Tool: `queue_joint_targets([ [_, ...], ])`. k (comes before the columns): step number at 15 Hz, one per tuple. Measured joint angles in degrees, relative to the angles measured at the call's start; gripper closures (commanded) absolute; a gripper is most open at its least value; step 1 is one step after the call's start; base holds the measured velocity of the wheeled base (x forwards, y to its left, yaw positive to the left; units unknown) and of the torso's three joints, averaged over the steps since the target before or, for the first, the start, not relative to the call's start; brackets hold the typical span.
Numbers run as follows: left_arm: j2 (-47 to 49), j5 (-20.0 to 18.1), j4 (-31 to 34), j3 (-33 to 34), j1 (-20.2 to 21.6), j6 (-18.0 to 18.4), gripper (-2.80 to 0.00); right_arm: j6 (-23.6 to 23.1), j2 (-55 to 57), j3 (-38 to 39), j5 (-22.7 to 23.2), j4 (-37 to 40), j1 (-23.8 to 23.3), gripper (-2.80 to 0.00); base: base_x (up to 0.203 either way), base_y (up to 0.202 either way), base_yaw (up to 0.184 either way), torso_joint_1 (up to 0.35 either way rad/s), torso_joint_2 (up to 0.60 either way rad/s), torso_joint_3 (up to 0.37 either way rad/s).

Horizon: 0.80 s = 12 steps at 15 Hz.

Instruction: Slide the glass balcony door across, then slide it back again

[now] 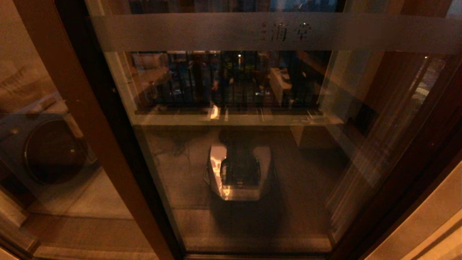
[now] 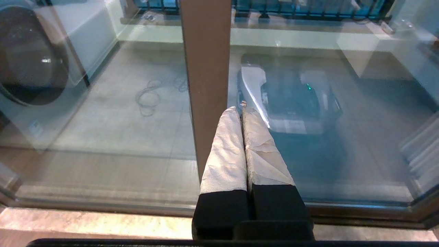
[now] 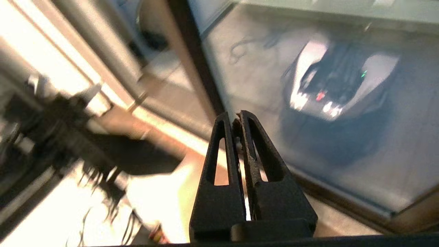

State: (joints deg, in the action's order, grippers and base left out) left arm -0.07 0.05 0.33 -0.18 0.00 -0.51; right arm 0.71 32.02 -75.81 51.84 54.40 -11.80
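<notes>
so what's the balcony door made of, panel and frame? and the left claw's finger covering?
Glass balcony door: clear glass, since the balcony shows through and the robot reflects in it; the band near the top looks frosted. Frame: smooth matte reddish-brown, painted metal or wood, cannot tell which. Left claw, shut: fingers wrapped in wrinkled pale tape or cloth over black bases.

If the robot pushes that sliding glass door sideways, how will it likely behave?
The glass balcony door is a tall framed pane, so probably heavy and slow to start. Its glass looks smooth, likely slippery to fingers; the brown frame should give better purchase. Being rigid, it should slide rather than flex.
</notes>
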Motion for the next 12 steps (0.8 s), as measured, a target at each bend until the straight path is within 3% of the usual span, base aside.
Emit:
queue_joint_targets([
  [4,0.0,0.0,0.0,0.0,0.0,0.02,0.0,0.15,-8.46,-4.93,-5.85,13.03,7.92,0.0,0.0,0.0,0.0,0.0,0.0,0.0],
  [8,0.0,0.0,0.0,0.0,0.0,0.0,0.0,-1.45,-18.86,-3.69,-12.63,21.53,10.55,0.0,0.0,0.0,0.0,0.0,0.0,0.0],
  [12,0.0,0.01,0.01,0.0,0.0,0.02,0.0,-11.86,-28.12,11.44,-24.1,22.17,11.44,0.0,0.0,0.0,0.0,0.0,0.0,0.0],
])
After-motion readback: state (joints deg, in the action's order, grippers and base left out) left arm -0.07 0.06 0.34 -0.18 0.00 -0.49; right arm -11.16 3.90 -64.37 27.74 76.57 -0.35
